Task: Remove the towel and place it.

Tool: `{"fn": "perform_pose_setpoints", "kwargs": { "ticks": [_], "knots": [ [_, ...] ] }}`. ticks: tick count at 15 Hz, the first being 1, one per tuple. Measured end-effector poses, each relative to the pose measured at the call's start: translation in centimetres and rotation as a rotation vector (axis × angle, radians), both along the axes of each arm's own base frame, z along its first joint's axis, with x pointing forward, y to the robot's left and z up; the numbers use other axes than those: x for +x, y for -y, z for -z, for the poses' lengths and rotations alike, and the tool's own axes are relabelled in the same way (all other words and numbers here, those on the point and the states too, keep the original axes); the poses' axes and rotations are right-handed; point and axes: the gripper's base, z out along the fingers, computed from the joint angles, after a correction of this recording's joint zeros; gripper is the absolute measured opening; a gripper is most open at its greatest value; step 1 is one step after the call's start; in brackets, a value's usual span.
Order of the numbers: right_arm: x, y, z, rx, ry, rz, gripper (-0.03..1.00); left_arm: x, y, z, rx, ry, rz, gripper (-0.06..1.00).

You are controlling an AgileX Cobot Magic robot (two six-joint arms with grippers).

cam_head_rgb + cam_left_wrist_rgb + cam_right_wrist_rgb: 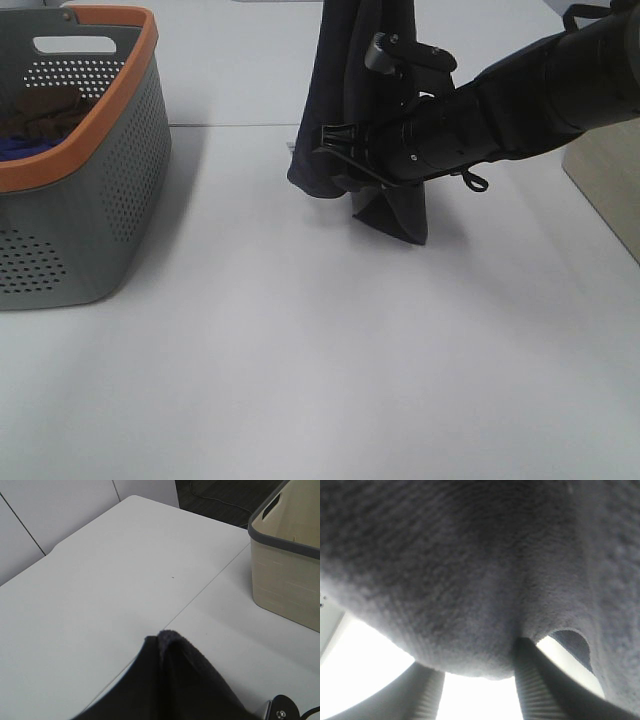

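Note:
The dark charcoal towel [350, 90] hangs straight down from above the top edge of the exterior view, its lower end near the table. In the left wrist view its folded edge [170, 652] fills the bottom and hides the left fingers, so the left gripper holds it from above. My right gripper [338, 150] reaches across from the right into the towel's lower half. In the right wrist view the towel [470, 570] fills the upper part of the frame. The two ribbed fingers [535, 685] stand apart on either side of it, tips hidden in the cloth.
A grey laundry basket with an orange rim [120, 100] stands at the left, with brown and blue cloths inside. A beige basket [287, 565] stands at the right edge [605, 190]. The white table [300, 350] spreads in front of the towel.

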Motion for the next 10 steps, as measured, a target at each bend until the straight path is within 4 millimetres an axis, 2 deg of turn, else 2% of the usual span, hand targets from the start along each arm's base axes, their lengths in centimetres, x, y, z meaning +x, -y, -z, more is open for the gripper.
{"fn": "perform_pose_setpoints", "kwargs": {
  "ticks": [1,5,7,8,10],
  "knots": [
    [0.0,0.1,0.0,-0.004,0.004,0.006,0.29,0.1,-0.1,0.0,0.019,0.015,-0.006,0.00],
    [0.4,0.6,0.0,-0.043,0.036,0.055,0.24,0.1,-0.2,0.0,0.033,0.021,-0.010,0.00],
    [0.4,0.5,0.0,-0.051,0.040,0.039,0.03,0.1,-0.2,0.0,0.033,0.021,-0.010,0.00],
    [0.2,0.3,0.0,-0.048,0.033,0.003,0.00,0.1,-0.2,0.0,0.034,0.021,-0.010,0.00],
    [-0.6,-0.4,-0.5,-0.032,0.017,-0.126,0.00,0.1,-0.3,0.2,0.061,0.016,-0.016,0.00]
  ]
}}
